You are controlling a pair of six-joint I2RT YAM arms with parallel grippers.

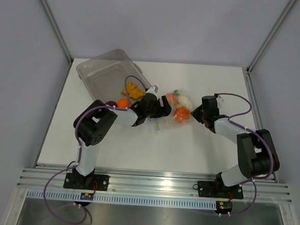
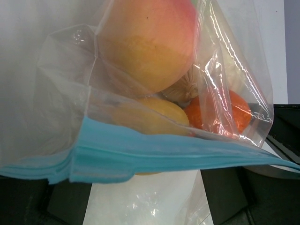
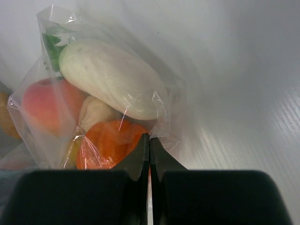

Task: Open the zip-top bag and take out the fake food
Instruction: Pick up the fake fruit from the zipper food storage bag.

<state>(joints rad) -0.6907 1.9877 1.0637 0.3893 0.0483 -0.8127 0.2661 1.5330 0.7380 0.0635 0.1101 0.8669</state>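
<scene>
The zip-top bag point(image 1: 177, 108) lies in the centre of the top view, thin and clear, with a light-blue zip strip point(image 2: 140, 154). Inside is the fake food point(image 3: 108, 77): peach, white, orange and yellow pieces. The left gripper point(image 1: 159, 109) stands wide at the strip. The right gripper point(image 3: 149, 137) is closed, pinching the bag's film.

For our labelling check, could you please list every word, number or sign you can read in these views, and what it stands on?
No readable text.
The zip-top bag, the fake food inside it and the clear tub show no print.
The small coloured tags at the arm bases are too small to read.
</scene>
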